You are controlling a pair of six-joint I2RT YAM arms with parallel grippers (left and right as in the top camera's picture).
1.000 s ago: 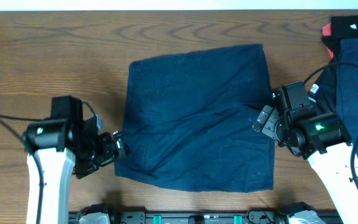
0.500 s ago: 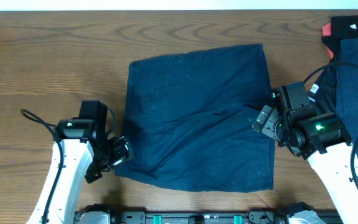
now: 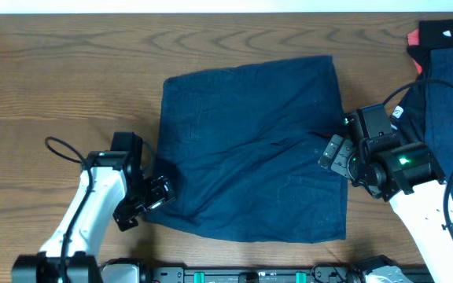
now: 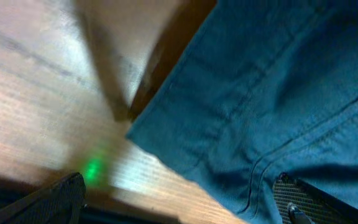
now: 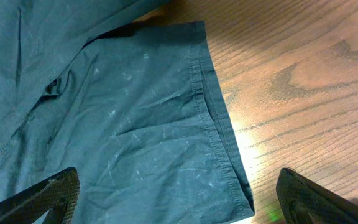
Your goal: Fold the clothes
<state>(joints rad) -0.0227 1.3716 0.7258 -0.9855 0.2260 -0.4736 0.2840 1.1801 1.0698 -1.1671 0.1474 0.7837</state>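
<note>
At the worktop's (image 3: 69, 79) centre, a navy garment (image 3: 250, 149) lies flat between two pairs of wide-spread jaws.
Left jaws stand wide at the garment's near-left corner and right jaws equally wide over its right hem; neither pair is closed on cloth. Bare wood runs along the garment's left and far edges. Beside the right arm (image 3: 415, 185), more clothes crowd the right edge: a navy piece (image 3: 451, 102) with a white label (image 3: 397, 112), then a black piece (image 3: 447, 33) and a red piece (image 3: 413, 39).

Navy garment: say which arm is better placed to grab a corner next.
Left, probably: left fingers stand open at the lower-left corner of the navy garment; the right fingers, also open, sit midway along its right edge.
</note>
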